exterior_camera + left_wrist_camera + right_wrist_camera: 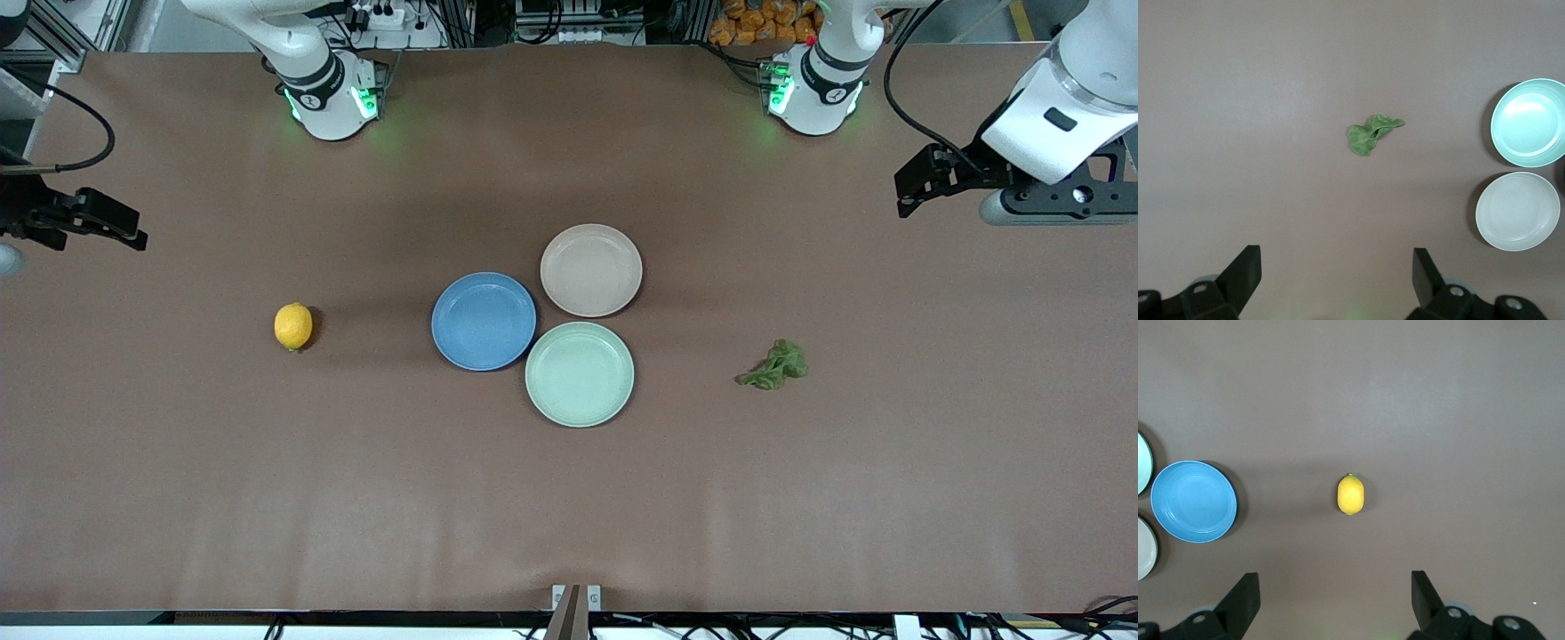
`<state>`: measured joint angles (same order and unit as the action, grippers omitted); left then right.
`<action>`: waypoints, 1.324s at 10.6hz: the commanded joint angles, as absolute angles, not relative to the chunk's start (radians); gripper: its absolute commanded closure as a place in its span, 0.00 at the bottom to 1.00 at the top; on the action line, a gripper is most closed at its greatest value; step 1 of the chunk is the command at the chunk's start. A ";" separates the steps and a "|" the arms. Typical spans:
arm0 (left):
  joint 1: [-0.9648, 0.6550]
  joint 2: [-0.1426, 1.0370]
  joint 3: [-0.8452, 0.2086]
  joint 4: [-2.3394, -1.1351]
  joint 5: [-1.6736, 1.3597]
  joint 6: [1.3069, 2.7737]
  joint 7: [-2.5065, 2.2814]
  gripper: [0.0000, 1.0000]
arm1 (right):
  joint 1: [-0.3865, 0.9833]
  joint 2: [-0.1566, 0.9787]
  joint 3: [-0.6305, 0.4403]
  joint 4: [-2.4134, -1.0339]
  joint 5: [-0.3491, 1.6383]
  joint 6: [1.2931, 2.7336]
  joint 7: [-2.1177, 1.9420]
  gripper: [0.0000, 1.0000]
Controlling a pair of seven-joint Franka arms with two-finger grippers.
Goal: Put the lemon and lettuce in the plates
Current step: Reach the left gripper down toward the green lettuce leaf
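Both grippers, left gripper (pixel 907 191) and right gripper (pixel 124 233), hover with jaws wide and empty over table (pixel 178 489) ends; lemon (pixel 293 326) and lettuce (pixel 775 365) lie outside the plates (pixel 484 321).

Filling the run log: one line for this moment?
lemon: on table | lettuce: on table | plates: empty | left gripper: open | right gripper: open

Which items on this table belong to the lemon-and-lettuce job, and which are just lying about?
Part of the job:
- lemon, on the table toward the right arm's end
- lettuce, on the table toward the left arm's end
- blue plate, empty
- beige-pink plate, empty

Lying about:
- mint-green plate, empty, nearest the front camera of the three plates
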<state>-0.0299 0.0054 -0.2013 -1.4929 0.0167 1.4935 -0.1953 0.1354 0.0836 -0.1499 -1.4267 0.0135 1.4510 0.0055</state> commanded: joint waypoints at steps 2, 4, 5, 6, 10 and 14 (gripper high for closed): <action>-0.029 -0.005 -0.198 -1.482 -0.008 1.477 -0.169 0.00 | 0.112 0.075 -0.129 -1.431 0.017 1.443 -0.005 0.00; -0.038 0.005 -0.196 -1.483 -0.028 1.477 -0.167 0.00 | 0.112 0.075 -0.127 -1.431 0.017 1.443 -0.005 0.00; -0.037 0.030 -0.204 -1.483 -0.028 1.477 -0.172 0.00 | 0.112 0.075 -0.127 -1.431 0.017 1.443 -0.005 0.00; -0.040 0.049 -0.209 -1.483 -0.031 1.479 -0.184 0.00 | 0.112 0.075 -0.127 -1.431 0.017 1.443 -0.005 0.00; -0.038 0.155 -0.221 -1.528 -0.022 1.600 -0.174 0.00 | 0.110 0.075 -0.127 -1.431 0.017 1.445 -0.005 0.00; -0.092 0.279 -0.230 -1.537 0.006 1.683 -0.170 0.00 | 0.104 0.078 -0.127 -1.462 0.017 1.468 -0.005 0.00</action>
